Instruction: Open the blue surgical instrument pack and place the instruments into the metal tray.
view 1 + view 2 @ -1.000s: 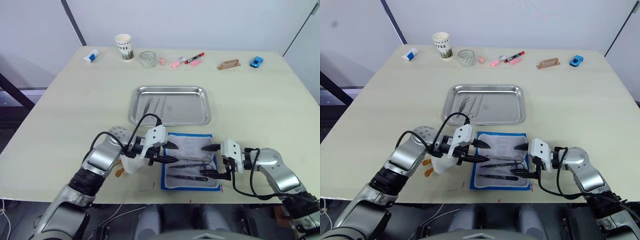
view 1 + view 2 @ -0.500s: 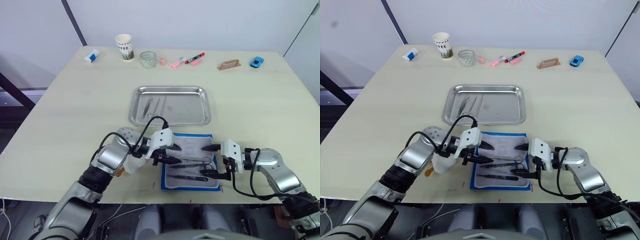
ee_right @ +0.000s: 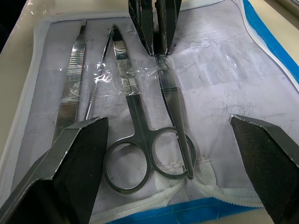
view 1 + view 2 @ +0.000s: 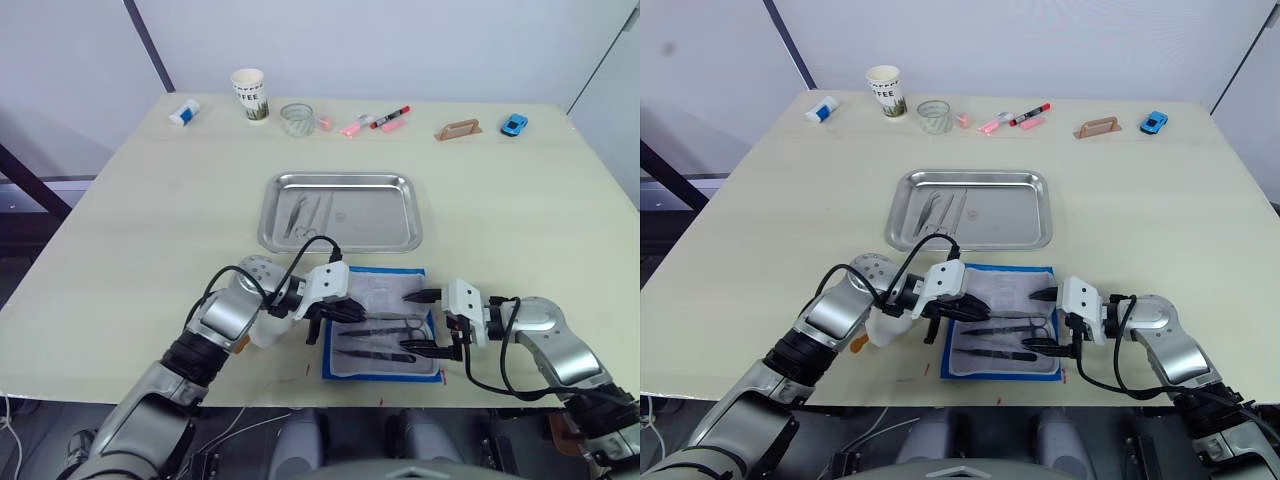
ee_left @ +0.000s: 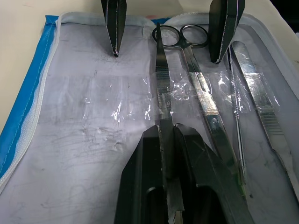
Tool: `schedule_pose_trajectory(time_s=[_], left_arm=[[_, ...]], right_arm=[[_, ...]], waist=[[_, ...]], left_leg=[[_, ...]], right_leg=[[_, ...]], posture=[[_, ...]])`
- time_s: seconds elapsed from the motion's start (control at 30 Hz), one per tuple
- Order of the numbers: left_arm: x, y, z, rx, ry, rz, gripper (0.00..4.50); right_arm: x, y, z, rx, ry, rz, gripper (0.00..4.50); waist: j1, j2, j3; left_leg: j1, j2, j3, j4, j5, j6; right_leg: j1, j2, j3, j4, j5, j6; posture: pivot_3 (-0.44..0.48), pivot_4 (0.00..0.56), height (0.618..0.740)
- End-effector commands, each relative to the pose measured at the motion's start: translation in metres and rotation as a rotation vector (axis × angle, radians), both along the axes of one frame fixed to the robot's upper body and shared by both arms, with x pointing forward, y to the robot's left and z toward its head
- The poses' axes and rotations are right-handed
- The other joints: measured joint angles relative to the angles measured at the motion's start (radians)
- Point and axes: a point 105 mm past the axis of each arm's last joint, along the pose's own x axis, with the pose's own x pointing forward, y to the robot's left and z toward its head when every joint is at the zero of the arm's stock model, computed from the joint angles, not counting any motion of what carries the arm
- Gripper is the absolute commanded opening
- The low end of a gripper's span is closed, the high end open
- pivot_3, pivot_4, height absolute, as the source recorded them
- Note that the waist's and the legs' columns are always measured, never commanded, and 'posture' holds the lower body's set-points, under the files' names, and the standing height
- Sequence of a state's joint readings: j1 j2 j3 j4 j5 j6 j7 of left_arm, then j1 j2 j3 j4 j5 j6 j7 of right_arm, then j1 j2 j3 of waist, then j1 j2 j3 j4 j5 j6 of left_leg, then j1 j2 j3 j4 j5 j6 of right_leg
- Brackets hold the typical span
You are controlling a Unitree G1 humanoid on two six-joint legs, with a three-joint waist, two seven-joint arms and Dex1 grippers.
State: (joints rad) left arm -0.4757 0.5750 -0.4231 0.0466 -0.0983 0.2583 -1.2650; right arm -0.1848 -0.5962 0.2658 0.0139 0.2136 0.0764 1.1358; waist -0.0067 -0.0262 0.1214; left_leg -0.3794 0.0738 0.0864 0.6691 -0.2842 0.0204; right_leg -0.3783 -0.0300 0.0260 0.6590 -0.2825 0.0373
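Blue surgical instrument pack (image 4: pixel 381 324): lies unrolled and flat on the table (image 4: pixel 130 200) at its near edge, pale pocketed lining up, blue border showing, just in front of the metal tray (image 4: pixel 340 211); you have it between your two arms. Instruments (image 5: pixel 205 100) remaining in the pack: ring-handled scissors (image 3: pixel 135 123), a slim pair of forceps (image 5: pixel 163 88) beside them, and two more slender pieces toward the pack's near side, all lying side by side under clear retaining strips, which is likely why each must be drawn out lengthwise rather than lifted. Left gripper (image 5: pixel 167 156): its two black fingers are pinched tight on the forceps, gripping near one end so the piece can slide free of its strip. Right gripper (image 4: pixel 423 322): jaws spread wide, one finger to each side of the ring-handled end of the pack, holding nothing; it seems posted there to steady the pack or await its turn. Metal tray: already holds a couple of slim instruments at its left end, the rest of its floor bare. Further back, along the far edge, unrelated items: paper cup (image 4: pixel 248 94), glass (image 4: pixel 295 118), pink and red markers (image 4: pixel 374 121), blue toy car (image 4: pixel 513 124).
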Motion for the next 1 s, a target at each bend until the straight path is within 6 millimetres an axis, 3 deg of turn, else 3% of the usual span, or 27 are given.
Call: schedule_pose_trajectory(time_s=[0.03,0.57,1.0], left_arm=[[-0.003,0.005,-0.001,0.05,0.014,0.004,0.02],[-0.004,0.014,0.038,0.084,0.005,0.012,0.02],[-0.009,0.046,0.046,0.131,0.006,0.076,0.02]], right_arm=[[-0.004,-0.01,-0.027,-0.084,0.097,-0.053,4.5],[-0.003,-0.009,-0.033,-0.11,0.107,-0.042,4.5],[-0.001,-0.006,-0.033,-0.109,0.109,-0.028,4.5]], waist=[[0.0,0.0,0.0],[-0.007,0.0,0.001],[-0.009,0.0,0.001]], left_leg=[[0.0,0.0,0.0,0.0,0.0,0.0],[0.0,0.001,0.0,0.0,0.0,0.0],[0.0,0.001,0.0,0.0,0.0,0.0]], right_leg=[[0.0,0.0,0.0,0.0,0.0,0.0],[0.0,0.002,0.0,0.0,0.0,0.0],[-0.001,0.002,0.001,0.001,-0.001,-0.001]], posture=[[0.0,0.15,0.74],[0.0,0.15,0.74],[0.0,0.15,0.74]])
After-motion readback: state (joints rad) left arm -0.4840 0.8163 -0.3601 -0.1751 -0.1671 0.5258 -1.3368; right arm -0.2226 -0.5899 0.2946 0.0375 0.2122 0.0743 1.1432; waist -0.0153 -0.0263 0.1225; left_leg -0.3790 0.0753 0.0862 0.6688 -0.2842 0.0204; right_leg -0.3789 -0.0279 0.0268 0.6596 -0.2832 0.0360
